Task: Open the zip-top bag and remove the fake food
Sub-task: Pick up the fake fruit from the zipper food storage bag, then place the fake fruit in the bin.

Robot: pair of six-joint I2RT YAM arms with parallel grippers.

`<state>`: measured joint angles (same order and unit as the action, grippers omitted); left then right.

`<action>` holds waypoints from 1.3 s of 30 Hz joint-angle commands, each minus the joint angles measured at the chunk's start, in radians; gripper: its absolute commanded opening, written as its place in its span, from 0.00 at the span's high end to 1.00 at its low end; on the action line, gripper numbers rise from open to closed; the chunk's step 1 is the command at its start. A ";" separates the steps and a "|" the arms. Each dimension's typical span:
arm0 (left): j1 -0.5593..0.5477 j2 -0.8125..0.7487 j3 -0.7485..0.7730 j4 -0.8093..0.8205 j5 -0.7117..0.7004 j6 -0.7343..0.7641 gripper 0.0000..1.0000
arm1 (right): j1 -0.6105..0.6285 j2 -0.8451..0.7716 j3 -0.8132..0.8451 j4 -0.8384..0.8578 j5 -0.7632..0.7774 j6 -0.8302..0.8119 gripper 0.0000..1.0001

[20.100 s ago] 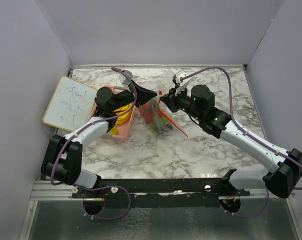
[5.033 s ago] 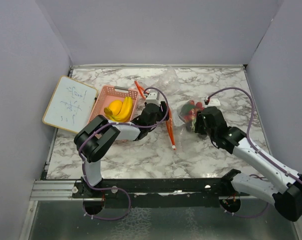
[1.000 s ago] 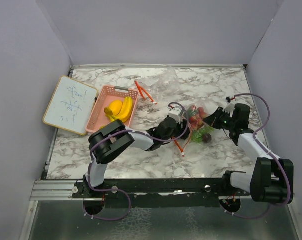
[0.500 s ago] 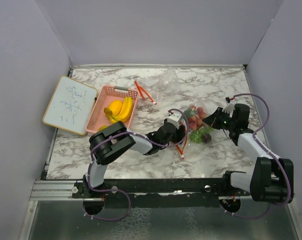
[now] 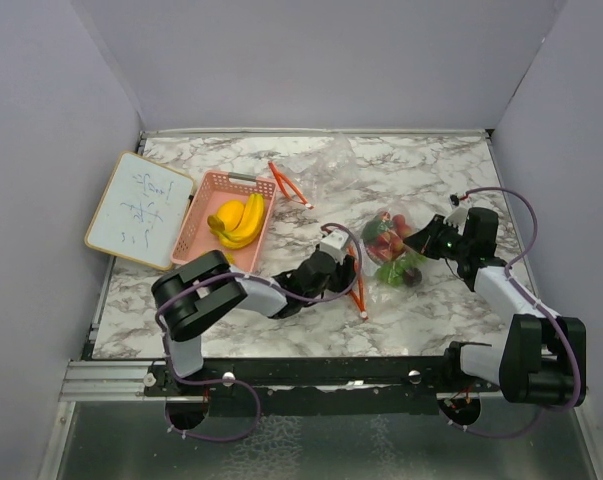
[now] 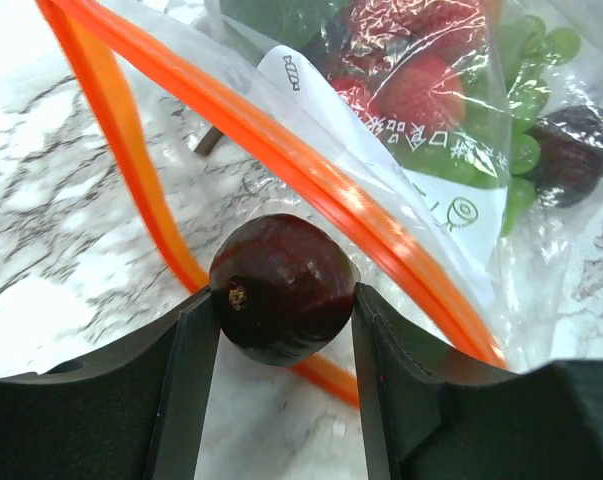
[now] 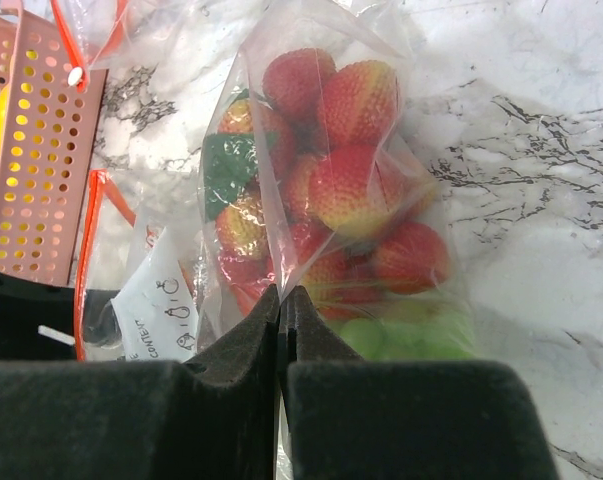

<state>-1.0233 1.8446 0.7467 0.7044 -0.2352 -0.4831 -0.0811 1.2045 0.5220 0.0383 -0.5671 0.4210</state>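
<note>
Floppy bag, slick fruit

Toward the right edge of the bench [image 5: 451, 170], the zip-top bag [image 5: 389, 255] is limp film, so my right gripper [image 7: 281, 305] pinches a fold. The fake food [image 7: 353, 190] inside looks light, hard, slippery; my left gripper [image 6: 284, 305] clamps a dark purple piece [image 6: 281, 285] across its middle, by the orange zip.

The clear zip-top bag [image 5: 393, 252] lies flat on the table [image 5: 441, 170], well to the right of the pink basket [image 5: 196, 225]. Its orange zip strip [image 6: 311, 160] is parted, with the mouth facing the basket. Inside are red strawberries [image 7: 356, 190], a green piece [image 7: 224, 165], pale green grapes [image 7: 401, 335] and a dark purple fruit [image 6: 571, 150]. A glossy round plum [image 6: 281, 288] sits just outside the mouth on the basket side, clamped in the left gripper [image 6: 284, 300]. Yellow bananas [image 5: 238, 217] lie in the basket. The right gripper [image 7: 281, 298] pinches the bag's film at the end away from the basket.
</note>
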 commanded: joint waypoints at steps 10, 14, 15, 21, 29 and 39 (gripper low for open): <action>0.145 -0.470 -0.244 -0.125 -0.042 -0.059 0.59 | -0.005 0.012 -0.021 0.061 -0.038 -0.005 0.98; 0.190 -0.597 -0.240 -0.222 -0.068 -0.032 0.61 | -0.005 0.010 -0.011 0.052 -0.039 -0.007 0.98; 0.210 -0.632 -0.237 -0.254 -0.075 -0.030 0.60 | -0.005 0.011 -0.008 0.047 -0.040 -0.008 0.98; 0.365 -0.711 -0.126 -0.545 -0.208 -0.012 0.57 | -0.005 0.009 -0.023 0.058 -0.047 -0.009 0.98; 0.596 -0.724 -0.179 -0.612 -0.248 -0.099 0.46 | -0.005 -0.013 -0.022 0.043 -0.049 -0.016 0.98; 0.609 -0.737 -0.196 -0.574 -0.103 -0.111 0.06 | -0.005 -0.016 -0.012 0.033 -0.060 -0.022 0.98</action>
<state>-0.4164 1.1400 0.5640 0.1036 -0.4076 -0.5701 -0.0811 1.2079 0.5037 0.0704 -0.5930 0.4133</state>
